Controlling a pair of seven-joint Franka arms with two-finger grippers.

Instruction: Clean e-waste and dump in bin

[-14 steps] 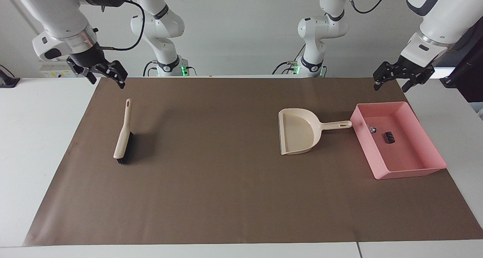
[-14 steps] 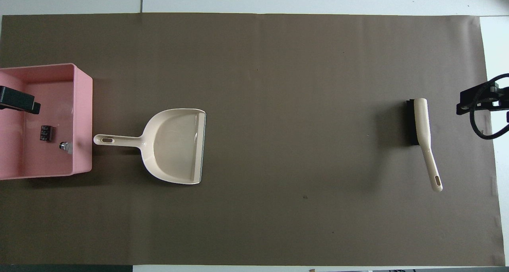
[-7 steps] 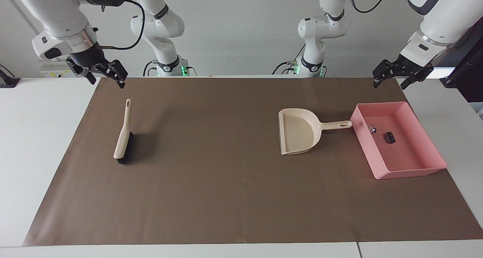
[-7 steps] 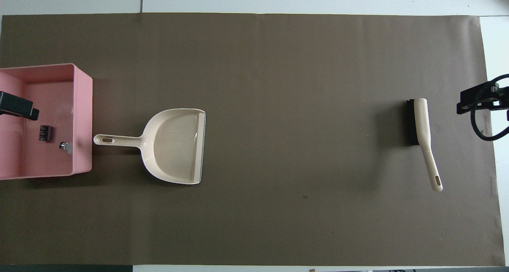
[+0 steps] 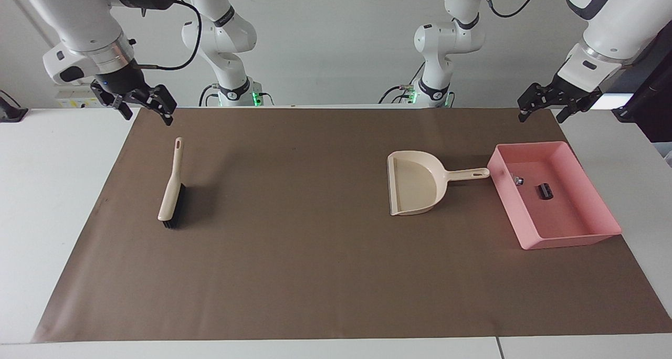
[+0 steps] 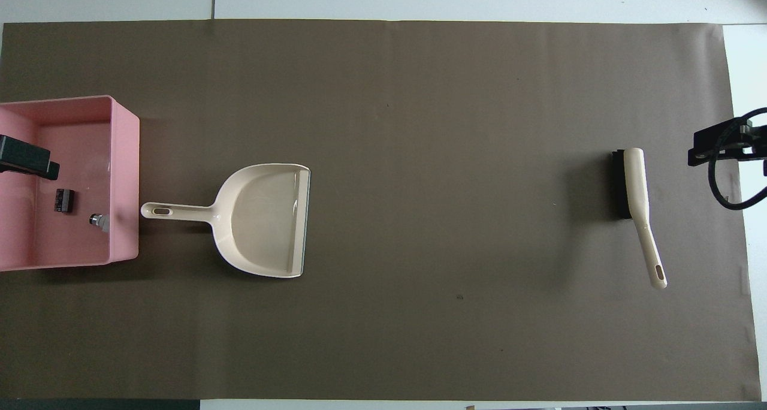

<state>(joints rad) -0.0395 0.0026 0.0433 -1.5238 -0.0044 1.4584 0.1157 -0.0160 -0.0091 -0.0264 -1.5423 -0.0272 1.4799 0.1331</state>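
The e-waste lies inside the pink bin (image 5: pixel 572 241) at the left arm's end of the table: a small black block (image 5: pixel 544 191) and a tiny grey-white bit (image 5: pixel 518 180) near the bin's wall on the dustpan side. The overhead view shows the same block (image 6: pixel 63 200) and bit (image 6: pixel 99 221) in the bin (image 6: pixel 126 176). My left gripper (image 5: pixel 539 117) hangs open and holds nothing, in the air above the bin. My right gripper (image 5: pixel 148 116) hangs open over the mat's short end, near the brush.
A beige dustpan (image 5: pixel 417 188) rests on the brown mat (image 5: pixel 315 275) with its handle pointing at the bin. A beige brush (image 5: pixel 171 188) with black bristles lies toward the right arm's end. White table borders the mat.
My left gripper has barely moved. The black block has shifted a little inside the bin. The right gripper has barely moved.
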